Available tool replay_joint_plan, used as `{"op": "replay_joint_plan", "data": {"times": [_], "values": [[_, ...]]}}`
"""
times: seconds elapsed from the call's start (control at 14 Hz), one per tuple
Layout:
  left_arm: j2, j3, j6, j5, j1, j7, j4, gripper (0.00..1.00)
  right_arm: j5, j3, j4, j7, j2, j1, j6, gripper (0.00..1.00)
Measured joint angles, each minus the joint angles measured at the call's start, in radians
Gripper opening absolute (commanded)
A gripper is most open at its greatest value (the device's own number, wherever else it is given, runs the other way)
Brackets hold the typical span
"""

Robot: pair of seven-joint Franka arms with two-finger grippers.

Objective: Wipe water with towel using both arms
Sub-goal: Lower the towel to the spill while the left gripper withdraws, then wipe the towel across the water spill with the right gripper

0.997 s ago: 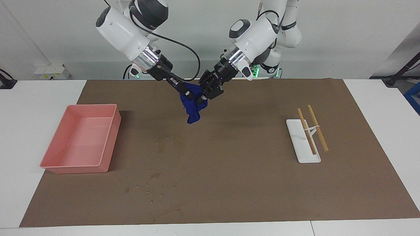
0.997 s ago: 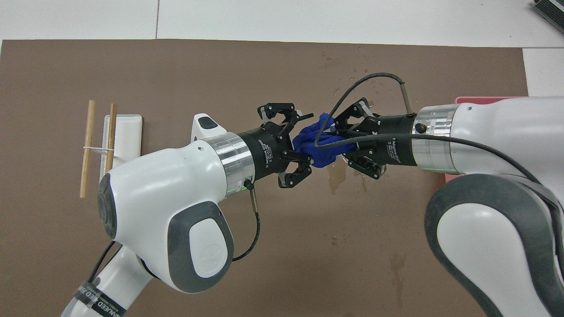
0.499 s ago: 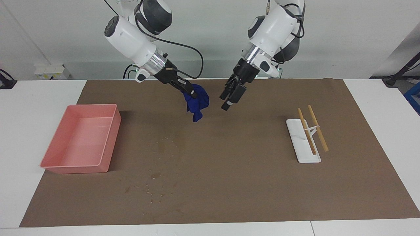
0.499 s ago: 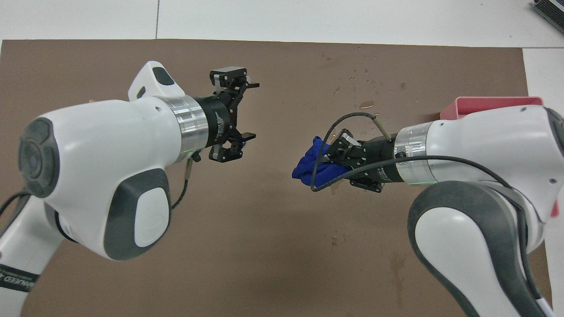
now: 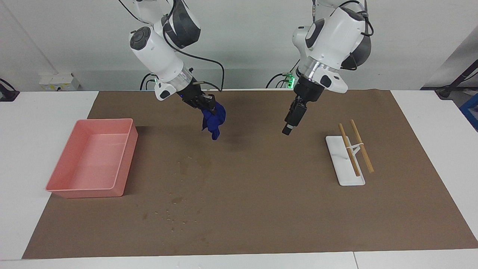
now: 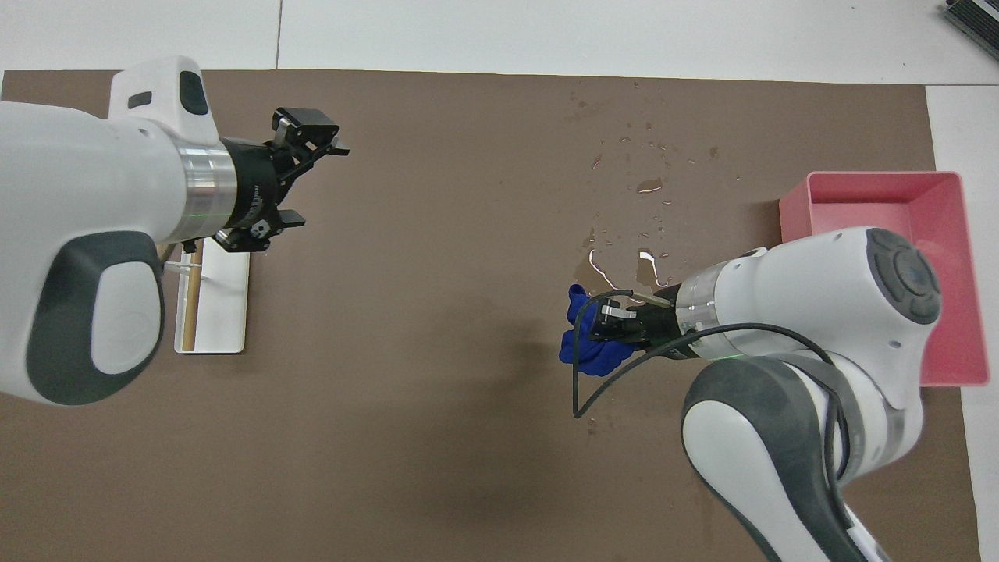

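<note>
The deep-blue towel [image 5: 213,121] hangs bunched from my right gripper [image 5: 209,109], which is shut on it and holds it in the air over the brown mat at the edge of the water. The towel [image 6: 587,343] and the right gripper [image 6: 607,328] also show in the overhead view. The water [image 5: 186,164] is a darker wet blotch with glistening droplets [image 6: 632,250] toward the right arm's end. My left gripper [image 5: 286,130] is open and empty, raised over the mat beside the white rack; its fingers [image 6: 316,183] are spread.
A pink bin [image 5: 127,160] stands at the right arm's end of the mat, its rim [image 6: 882,179] showing from overhead. A white rack [image 5: 345,175] with two wooden sticks lies toward the left arm's end [image 6: 226,312]. More droplets [image 5: 171,215] lie farther from the robots.
The left gripper let go of the towel, opened and drew away toward the rack. The right gripper kept the towel and lowered it.
</note>
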Motion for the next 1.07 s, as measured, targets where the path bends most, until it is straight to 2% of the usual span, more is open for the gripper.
{"op": "replay_joint_plan", "data": {"times": [0.21, 0.5, 0.71, 1.07], "values": [[0.0, 0.002, -0.138, 0.116, 0.071, 0.33, 0.039, 1.0, -0.014, 0.001, -0.06, -0.089, 0.104, 0.042, 0.187, 0.0], [0.0, 0.002, -0.378, 0.267, 0.089, 0.672, 0.107, 1.0, -0.014, 0.0, -0.098, -0.207, 0.232, 0.056, 0.4, 0.0], [-0.004, 0.004, -0.536, 0.265, 0.166, 0.864, 0.157, 1.0, -0.099, -0.004, -0.091, -0.283, 0.241, 0.024, 0.426, 0.0], [-0.045, -0.017, -0.572, 0.26, 0.195, 0.9, 0.16, 1.0, -0.272, -0.003, -0.051, -0.35, 0.282, -0.039, 0.466, 0.0]]}}
